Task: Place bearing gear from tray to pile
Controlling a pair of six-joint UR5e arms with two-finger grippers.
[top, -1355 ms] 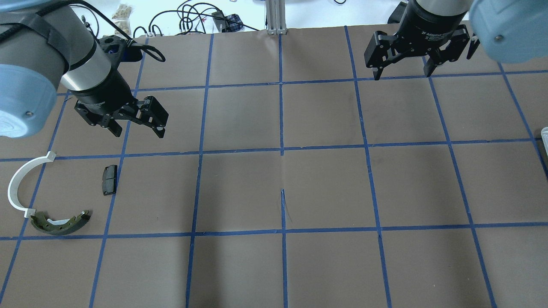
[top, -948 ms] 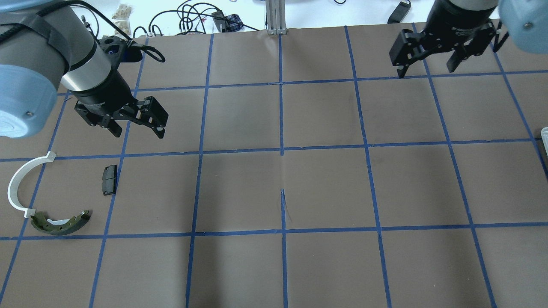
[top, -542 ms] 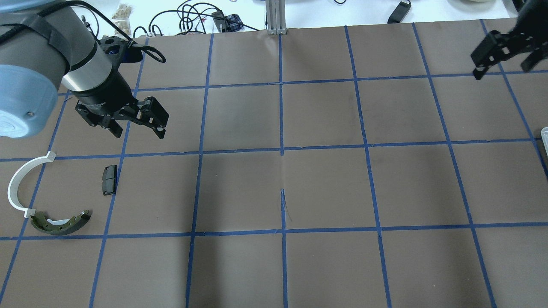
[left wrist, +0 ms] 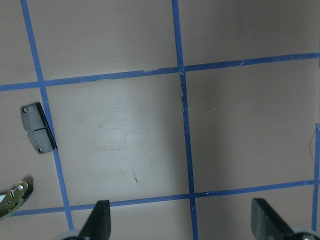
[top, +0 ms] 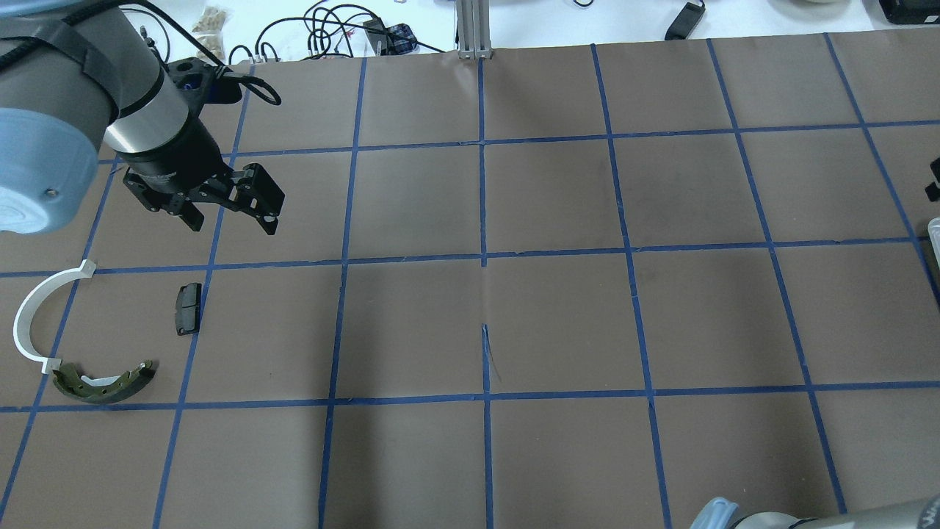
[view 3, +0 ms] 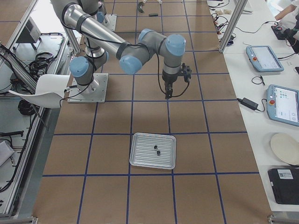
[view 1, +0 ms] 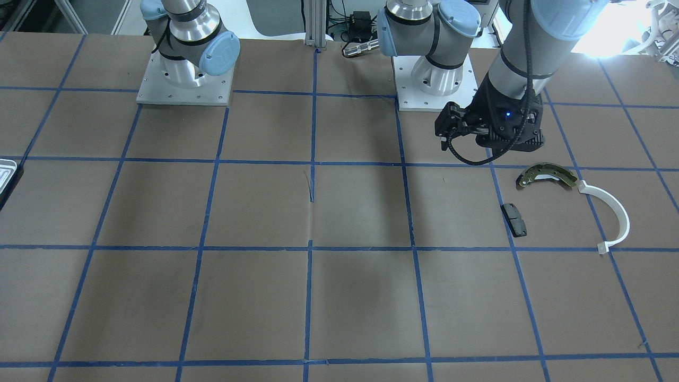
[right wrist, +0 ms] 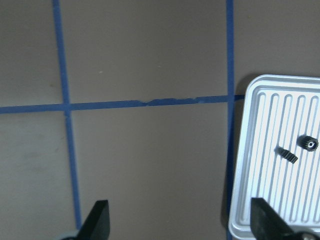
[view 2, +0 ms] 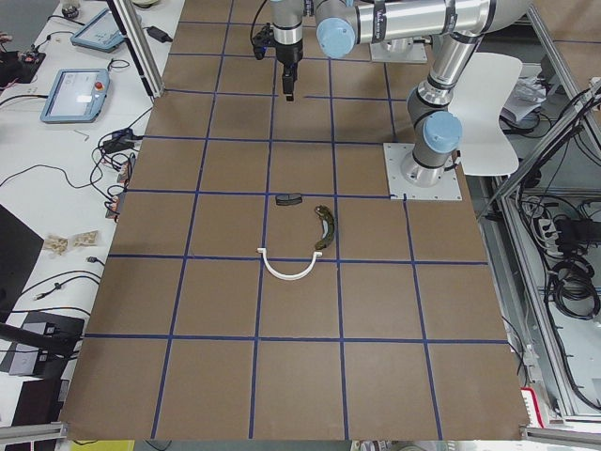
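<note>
Brown paper surface [top: 558, 323] ruled into squares by blue tape, white benches [top: 529, 22] with cables [top: 323, 22] along its operators' edge. Toward the right end, about midway between the robot-side and operators' edges, silvery ridged tray [view 3: 142, 151] lying flat. Inside it, close together but not touching, two small dark parts: round gear [right wrist: 310, 143] with a pale bore, longer toothed gear [right wrist: 286, 155] on its side. Task's gear one of these two, unclear which; both in the tray, neither at the pile [view 1: 514, 219]. In the left half of the surface, well apart from the tray, three loose pieces: curved olive-brass shoe [top: 103, 394], thin white arc [top: 18, 327] with one end just beside an end of the shoe, small black pad [top: 188, 308] apart from both. Near the pad, left end effector [top: 233, 226] raised over the surface, fingers [left wrist: 98, 222] spread wide, nothing between them. Short of the tray's rounded corner, right end effector [right wrist: 180, 225] raised over bare paper, fingers [right wrist: 97, 222] likewise spread wide, gripping nothing.
</note>
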